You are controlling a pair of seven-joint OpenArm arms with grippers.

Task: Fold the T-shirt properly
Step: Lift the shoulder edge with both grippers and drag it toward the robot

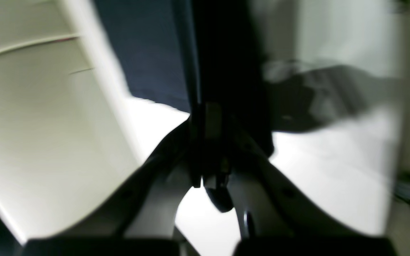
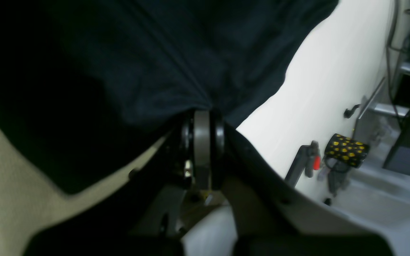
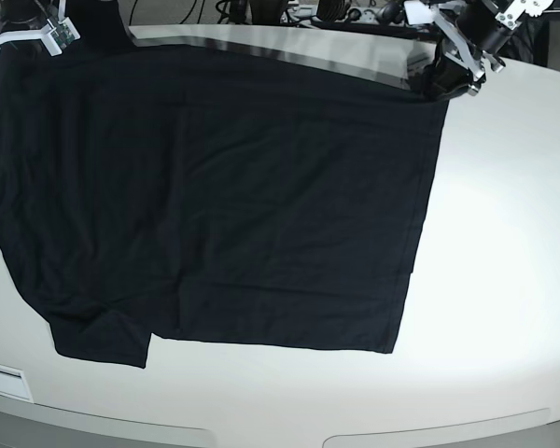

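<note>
At the far right corner, left wrist view: the left claw (image 1: 210,142) is clenched, its jaws pressed together on what looks like a thin dark edge of the T-shirt (image 1: 155,60); the picture is blurred, so how much cloth sits in the pinch cannot be told
Left wrist risk: a pinch this shallow could let the hem slide out as the arm lifts or drags, dropping that corner back onto the pale surface (image 1: 333,149)
Right wrist view: the right claw (image 2: 202,117) is clenched on the T-shirt (image 2: 155,57), cloth bunched and fanning away from the jaws in tight creases
Right wrist risk: the gathered folds suggest more than one layer may be caught, so a pull could carry a crumpled wad instead of a clean edge
Base view: the T-shirt (image 3: 224,205) is held up by its far edge, only its near part lying on the surface (image 3: 504,280), its left side near the surface's left rim, the near left sleeve rumpled
Base risk: the left claw (image 3: 443,82) and right claw (image 3: 51,37) stand at the two far corners; uneven travel would skew the fold, and the left side could slip over the rim
</note>
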